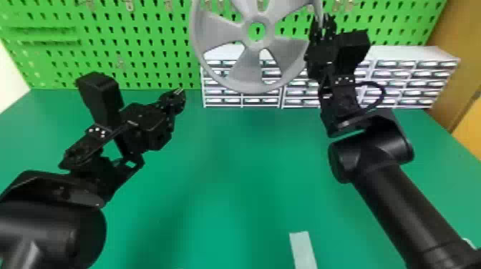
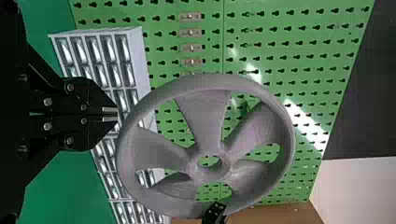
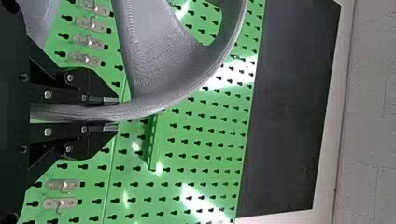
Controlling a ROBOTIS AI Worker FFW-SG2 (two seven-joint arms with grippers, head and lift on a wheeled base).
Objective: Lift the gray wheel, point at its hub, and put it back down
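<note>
One pair of jaws, those of the left gripper (image 1: 178,92), stood closed on nothing left of centre in the head view, over the desk (image 1: 222,161). Right of it, at upper centre, the wheel (image 1: 247,68) hung upright and clear of the desk, in front of the rack (image 1: 411,53). At upper right, the jaws of the right gripper (image 1: 323,27) were clamped on the wheel's rim (image 1: 250,88).

The step in hand was probably the pointing. To do it well, the left gripper needed to keep its jaws together as one tip, rise toward upper centre and line up with the hub (image 1: 257,44), stopping short of it. The tip had to stay clear of the spokes, since a nudge might have twisted the wheel about its single hold. The right gripper was best kept motionless and firm until the pointing was over; lowering the wheel could then be slow, with no release before the desk bore it.

As for what could not be seen, the left arm (image 1: 53,229) ran out at lower left, and the wheel's top was cut by the upper edge. Near upper right, the dark jaws blended together around the rim, though the right wrist view made the grasp plain. How firm that grasp was, I could not tell.
</note>
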